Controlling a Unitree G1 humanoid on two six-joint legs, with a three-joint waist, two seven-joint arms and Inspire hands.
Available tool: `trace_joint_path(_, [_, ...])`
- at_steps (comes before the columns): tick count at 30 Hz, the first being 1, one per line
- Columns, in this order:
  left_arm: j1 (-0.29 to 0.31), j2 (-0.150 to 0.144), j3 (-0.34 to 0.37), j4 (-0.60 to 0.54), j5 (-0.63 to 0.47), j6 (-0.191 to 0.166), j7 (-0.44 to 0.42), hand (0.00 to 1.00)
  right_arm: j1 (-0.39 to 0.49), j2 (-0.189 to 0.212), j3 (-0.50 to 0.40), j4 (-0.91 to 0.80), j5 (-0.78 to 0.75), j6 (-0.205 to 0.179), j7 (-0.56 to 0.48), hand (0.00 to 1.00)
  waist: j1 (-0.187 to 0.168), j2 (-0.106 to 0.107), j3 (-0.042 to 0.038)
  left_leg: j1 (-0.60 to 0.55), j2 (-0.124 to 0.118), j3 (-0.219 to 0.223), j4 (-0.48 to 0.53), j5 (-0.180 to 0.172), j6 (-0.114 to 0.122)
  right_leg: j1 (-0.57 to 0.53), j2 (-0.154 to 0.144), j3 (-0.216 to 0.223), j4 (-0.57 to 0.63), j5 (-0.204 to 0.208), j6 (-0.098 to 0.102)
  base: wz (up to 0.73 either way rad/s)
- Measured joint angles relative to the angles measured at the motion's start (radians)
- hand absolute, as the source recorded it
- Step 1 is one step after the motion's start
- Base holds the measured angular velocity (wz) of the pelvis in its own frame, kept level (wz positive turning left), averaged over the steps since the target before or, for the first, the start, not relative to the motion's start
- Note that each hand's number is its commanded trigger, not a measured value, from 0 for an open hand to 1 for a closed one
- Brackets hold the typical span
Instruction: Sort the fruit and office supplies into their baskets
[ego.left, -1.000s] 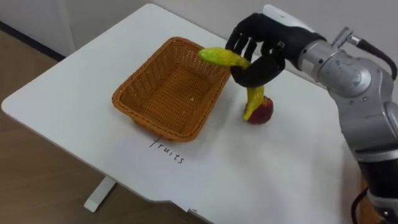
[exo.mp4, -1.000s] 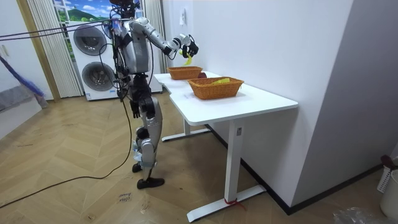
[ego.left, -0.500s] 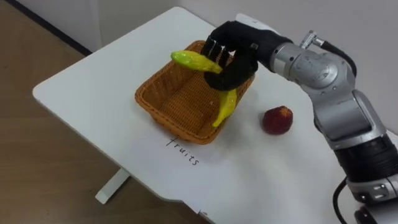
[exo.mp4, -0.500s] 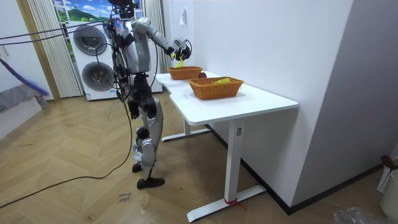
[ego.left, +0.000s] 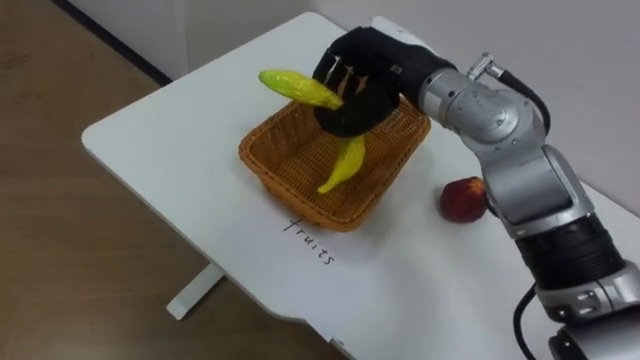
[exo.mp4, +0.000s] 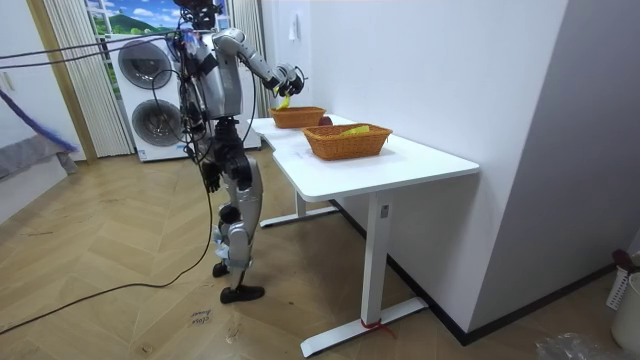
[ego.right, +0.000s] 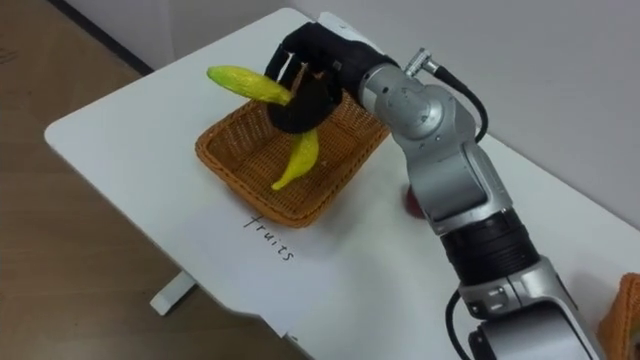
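Right hand (ego.left: 350, 85) has carried the banana (ego.left: 295, 87) leftward, from beside the red fruit (ego.left: 462, 198) to above the fruit basket (ego.left: 285, 185). Its fingers are curled round the banana's middle, and the lower tip hangs under the palm. It is held high, likely to clear the rim before a drop. Red fruit waits on the table (ego.left: 170, 130), right of the hand. Handwritten "fruits" (ego.left: 310, 240) sits nearer the robot than the hand. Left hand (exo.mp4: 210, 178) hangs at the hip.

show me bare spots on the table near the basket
Bare table lies between the basket and the left corner, and along the near edge in front of it. Crowded: over the basket, where the right hand holds the banana, and the gap to the red fruit.
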Motion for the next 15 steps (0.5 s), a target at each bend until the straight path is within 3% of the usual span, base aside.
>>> trace_joint_path(1, [-0.001, 0.002, 0.0, 0.003, 0.0, 0.0, 0.0, 0.0, 0.0, 0.001, 0.005, 0.0, 0.001, -0.002, -0.007, 0.0, 0.0, -0.002, 0.0004, -0.001, 0.0, 0.0, 0.001, 0.0, 0.0, 0.0, -0.001, 0.0, 0.0, 0.0, 0.0, 0.0])
trace_joint_path(15, [0.002, 0.016, -0.001, 0.015, 0.004, 0.0, 0.0, 0.0, 0.0, 0.001, 0.009, 0.03, 0.038, -0.029, -0.065, 0.0, 0.001, -0.008, 0.0016, -0.011, -0.001, -0.002, 0.002, 0.0, 0.001, 0.0, -0.001, -0.008, 0.0, -0.001, 0.002, 0.0])
